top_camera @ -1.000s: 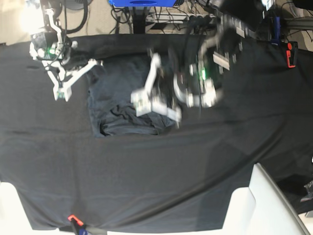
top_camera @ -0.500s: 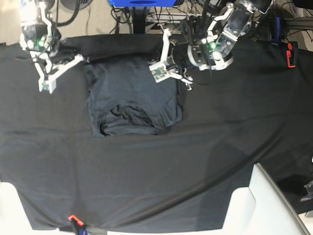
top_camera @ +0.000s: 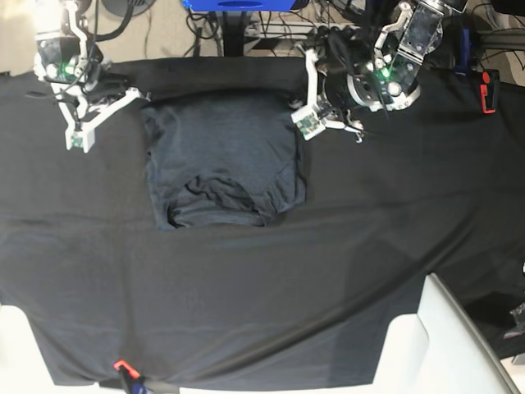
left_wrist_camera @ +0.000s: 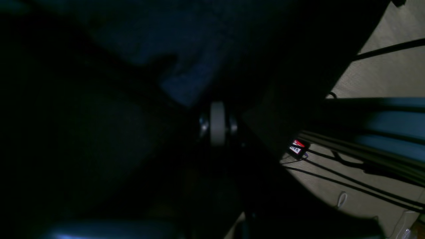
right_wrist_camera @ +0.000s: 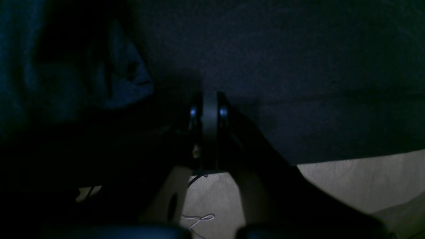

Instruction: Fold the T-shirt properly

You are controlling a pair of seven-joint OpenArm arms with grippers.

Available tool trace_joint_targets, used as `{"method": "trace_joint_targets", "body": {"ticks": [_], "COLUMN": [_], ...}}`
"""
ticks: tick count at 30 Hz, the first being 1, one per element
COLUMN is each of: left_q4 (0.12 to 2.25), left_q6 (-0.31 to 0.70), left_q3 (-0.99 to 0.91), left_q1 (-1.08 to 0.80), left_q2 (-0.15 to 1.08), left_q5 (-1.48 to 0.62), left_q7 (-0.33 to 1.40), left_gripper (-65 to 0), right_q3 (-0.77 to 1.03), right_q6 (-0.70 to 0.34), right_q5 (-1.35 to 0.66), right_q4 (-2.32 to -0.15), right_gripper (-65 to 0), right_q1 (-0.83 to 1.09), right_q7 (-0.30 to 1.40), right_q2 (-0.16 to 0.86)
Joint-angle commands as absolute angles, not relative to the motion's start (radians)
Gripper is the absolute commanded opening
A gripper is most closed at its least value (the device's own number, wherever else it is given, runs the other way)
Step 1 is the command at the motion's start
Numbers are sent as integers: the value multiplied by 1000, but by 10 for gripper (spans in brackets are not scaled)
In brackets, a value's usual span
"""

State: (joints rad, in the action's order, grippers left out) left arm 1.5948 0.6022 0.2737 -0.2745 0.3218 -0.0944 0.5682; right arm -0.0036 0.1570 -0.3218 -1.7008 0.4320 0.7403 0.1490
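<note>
The T-shirt point(top_camera: 223, 156) lies as a compact folded block near the table's point(top_camera: 410, 213) far edge, its lower hem still rumpled. A second ago the left gripper point(top_camera: 310, 125) was over the shirt's right side; it has since pulled back to the far edge, closed and empty. The right gripper point(top_camera: 78, 139) has also retreated toward the far corner, closed on nothing. The fold looks essentially finished, apart perhaps from smoothing.
</note>
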Motion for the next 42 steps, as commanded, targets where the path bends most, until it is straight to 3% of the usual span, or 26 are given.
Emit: {"method": "trace_joint_targets", "body": {"ticks": [1,6,9,15,24,42], "left_q4": [1612,1650,1733,1805,1587,1527], "left_q6": [607,607,608,604,602,602], "left_q3": [271,255,142,88,136,42], "left_q1": [-275,-295,-361,-348,-229,-255], "left_q2": [328,343,331,265,116,193], "left_q5": [-107,-108,-111,-271,-116,-99], "left_q7": [550,550,549,552,550,458], "left_gripper": [-650,-650,-650,-650,-650,-650], "right_q3": [-1,-4,-8,-154,-177,-183], "right_q6": [154,153,153,153,153,153], "right_q5": [-323,-323,-323,-323,-323,-323], "right_q4": [-1719,-1747,-1804,-1816,-1814,-1776], "right_gripper": [-650,-650,-650,-650,-650,-650], "right_q1": [429,430,435,395,377,375], "right_q7": [727,714,685,679,677,677], "right_q2": [157,159,176,196,197,194]}}
